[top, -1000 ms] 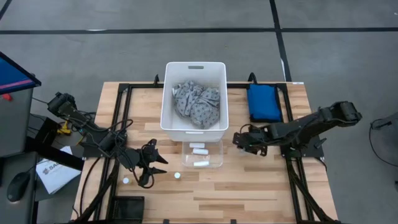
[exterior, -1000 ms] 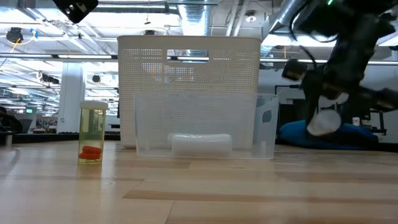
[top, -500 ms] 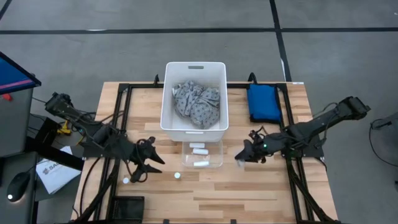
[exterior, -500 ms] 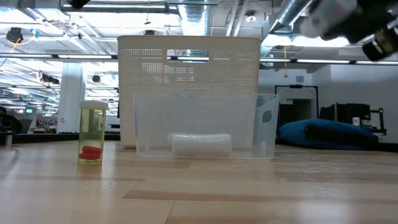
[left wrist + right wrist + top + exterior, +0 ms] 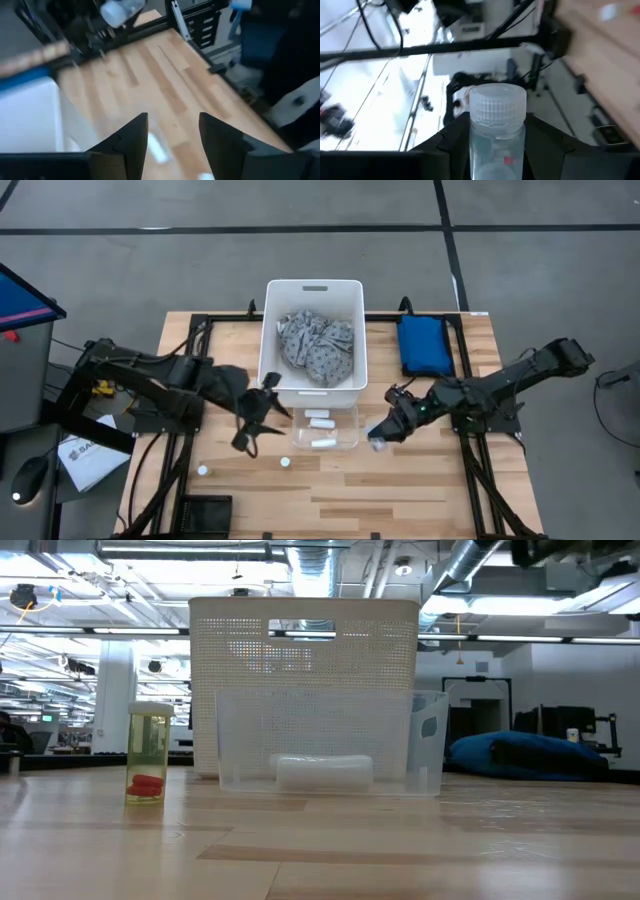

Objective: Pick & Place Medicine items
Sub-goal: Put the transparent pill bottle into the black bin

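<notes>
White-capped bottle point(image 5: 497, 131) pinched in your right gripper point(image 5: 381, 437), beside the clear tray point(image 5: 325, 429).
Carry it over the rim before releasing; left gripper point(image 5: 172, 131) hovers spread, empty.

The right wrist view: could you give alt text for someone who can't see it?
A small clear bottle with a ribbed white cap is clamped between the right end effector's two dark fingers. Behind it are blurred cables and the wooden table's edge.
</notes>
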You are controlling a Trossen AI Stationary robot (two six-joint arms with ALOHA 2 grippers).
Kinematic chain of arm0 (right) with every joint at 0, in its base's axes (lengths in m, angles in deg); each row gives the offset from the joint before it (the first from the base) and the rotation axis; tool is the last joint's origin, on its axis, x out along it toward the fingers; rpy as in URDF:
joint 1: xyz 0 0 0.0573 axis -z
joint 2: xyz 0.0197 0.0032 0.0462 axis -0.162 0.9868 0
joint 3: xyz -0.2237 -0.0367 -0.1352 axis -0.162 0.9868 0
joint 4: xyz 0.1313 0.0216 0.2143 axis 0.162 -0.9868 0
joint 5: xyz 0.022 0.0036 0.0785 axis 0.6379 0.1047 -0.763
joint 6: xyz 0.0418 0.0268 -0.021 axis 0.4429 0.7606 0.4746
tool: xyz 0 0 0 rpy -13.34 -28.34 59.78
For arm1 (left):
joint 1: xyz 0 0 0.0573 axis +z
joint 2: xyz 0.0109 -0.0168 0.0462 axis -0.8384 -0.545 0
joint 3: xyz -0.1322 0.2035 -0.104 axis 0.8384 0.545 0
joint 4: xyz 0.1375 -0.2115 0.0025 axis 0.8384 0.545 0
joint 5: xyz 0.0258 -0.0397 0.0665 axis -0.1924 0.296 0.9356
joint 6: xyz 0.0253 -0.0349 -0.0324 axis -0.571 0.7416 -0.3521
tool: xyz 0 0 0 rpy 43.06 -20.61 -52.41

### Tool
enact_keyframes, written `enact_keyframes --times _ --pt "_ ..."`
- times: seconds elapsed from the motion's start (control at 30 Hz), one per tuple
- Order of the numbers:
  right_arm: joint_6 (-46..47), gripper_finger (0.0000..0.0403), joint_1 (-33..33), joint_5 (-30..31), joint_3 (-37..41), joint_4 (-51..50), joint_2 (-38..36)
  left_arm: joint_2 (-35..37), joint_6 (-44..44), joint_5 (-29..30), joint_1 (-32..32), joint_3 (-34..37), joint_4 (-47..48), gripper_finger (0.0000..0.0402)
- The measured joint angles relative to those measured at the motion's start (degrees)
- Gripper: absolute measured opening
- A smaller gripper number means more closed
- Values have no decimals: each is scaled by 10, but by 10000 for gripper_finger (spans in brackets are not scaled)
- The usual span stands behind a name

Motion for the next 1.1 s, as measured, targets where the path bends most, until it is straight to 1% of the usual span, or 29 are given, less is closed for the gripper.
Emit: enact_keyframes --times 0.07,0.27,0.37,0.47,0.63,0.83,0.97,1.1 --pt "-8 160 9 -29 -13 22 17 -22 -49 -3 13 -22 2 167" --pt "-54 160 41 -144 -79 21 76 -91 -159 -29 43 -79 1 167" --pt "-73 160 66 -197 -116 21 115 -118 -205 -50 48 -102 -3 167" --pt "-92 160 91 -247 -147 18 155 -131 -249 -52 48 -119 -2 167" --pt "-132 161 131 -307 -190 19 208 -132 -261 -51 48 -139 -12 167" --pt "-169 161 174 -360 -246 17 268 -132 -261 -51 47 -141 -17 167" --pt "-180 161 183 -398 -288 17 299 -132 -248 -37 47 -141 -17 169" --pt "-182 161 183 -425 -314 19 315 -132 -246 -33 47 -141 -11 183"
